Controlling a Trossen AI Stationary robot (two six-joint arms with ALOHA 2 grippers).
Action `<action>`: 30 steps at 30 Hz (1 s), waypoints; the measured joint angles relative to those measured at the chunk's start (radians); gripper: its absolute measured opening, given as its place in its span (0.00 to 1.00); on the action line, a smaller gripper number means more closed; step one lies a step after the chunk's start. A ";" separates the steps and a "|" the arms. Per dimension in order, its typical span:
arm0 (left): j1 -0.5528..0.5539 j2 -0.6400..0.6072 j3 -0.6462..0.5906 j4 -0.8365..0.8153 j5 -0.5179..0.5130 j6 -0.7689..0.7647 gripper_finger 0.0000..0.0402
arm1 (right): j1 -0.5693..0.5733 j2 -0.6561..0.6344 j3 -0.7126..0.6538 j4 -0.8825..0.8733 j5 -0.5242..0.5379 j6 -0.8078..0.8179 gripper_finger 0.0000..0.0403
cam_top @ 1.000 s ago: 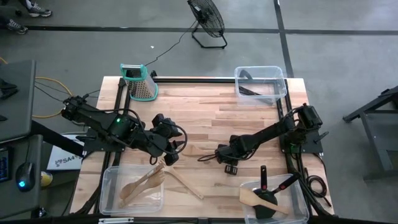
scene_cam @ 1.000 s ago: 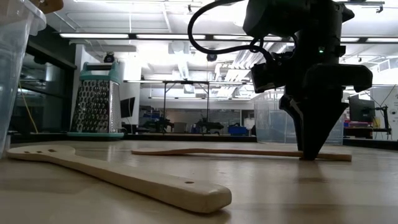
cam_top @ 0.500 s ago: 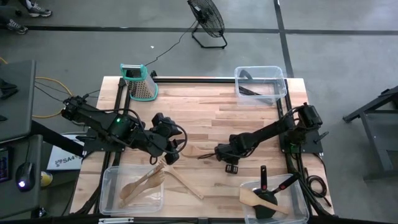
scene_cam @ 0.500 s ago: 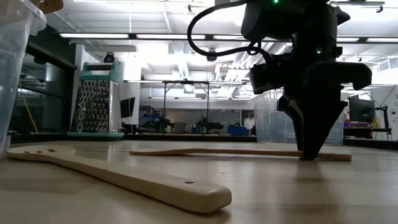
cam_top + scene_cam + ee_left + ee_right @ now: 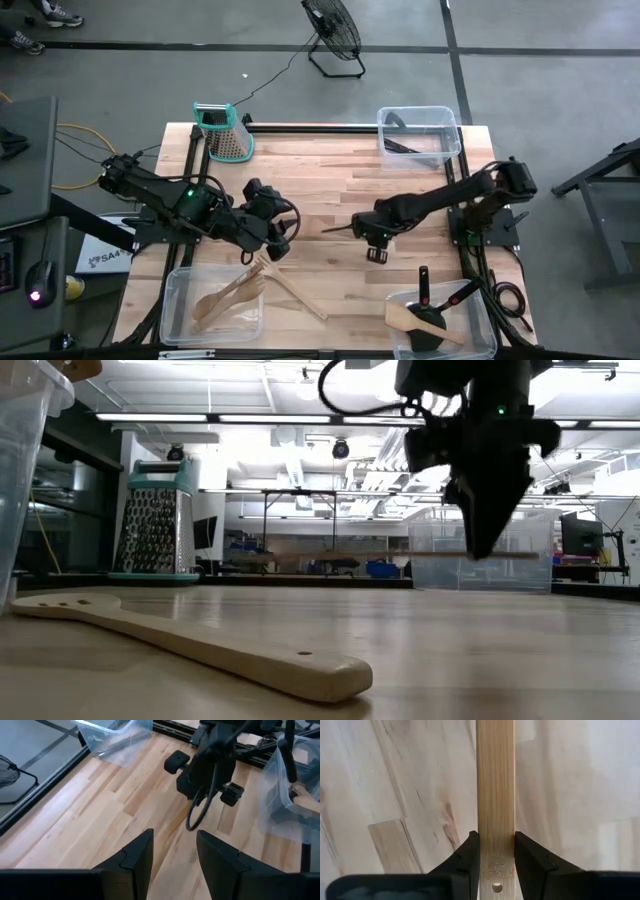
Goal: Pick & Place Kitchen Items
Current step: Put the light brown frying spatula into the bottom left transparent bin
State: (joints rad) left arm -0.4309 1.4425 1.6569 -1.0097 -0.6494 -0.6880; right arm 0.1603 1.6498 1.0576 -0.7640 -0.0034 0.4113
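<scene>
Two dark fingers (image 5: 470, 852) of the right gripper (image 5: 495, 857) were clamped on a pale wooden spatula (image 5: 495, 780) by its handle, and where it had lain flat a second earlier it now hung level, clear above mid-table (image 5: 400, 180), so the pick looked done and the carry to a bin remained. Left gripper (image 5: 172, 852) waited slightly parted and empty beside the slotted turner (image 5: 190, 640). Counted three clear bins (image 5: 420, 118), one grater (image 5: 230, 138).

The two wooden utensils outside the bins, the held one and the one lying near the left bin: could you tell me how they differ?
The held utensil is clamped in the right gripper and hangs level above the table; the lying utensil rests flat, untouched. In the low view the held one is far and blurred, the lying one near. Both are pale wood with a handle hole.
</scene>
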 joint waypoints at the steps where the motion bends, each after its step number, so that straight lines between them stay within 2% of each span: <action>1: 0.000 0.000 0.000 0.002 -0.009 0.000 0.37 | -0.007 -0.016 0.000 -0.004 0.002 -0.001 0.21; 9: 0.003 0.000 0.000 0.021 -0.107 0.031 0.37 | -0.088 -0.200 0.003 -0.110 0.061 0.000 0.21; 13: 0.036 0.000 0.000 0.037 -0.109 0.038 0.37 | -0.138 -0.313 0.003 -0.137 0.096 0.001 0.21; 20: 0.126 0.000 0.000 0.212 0.004 0.215 0.37 | -0.223 -0.488 0.003 -0.127 0.162 -0.008 0.21; 30: 0.271 0.003 0.000 0.421 0.148 0.400 0.37 | -0.295 -0.655 0.004 0.077 0.133 -0.112 0.21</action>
State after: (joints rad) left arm -0.1597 1.4456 1.6569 -0.5884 -0.5012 -0.2876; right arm -0.1345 0.9951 1.0615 -0.6868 0.1294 0.2991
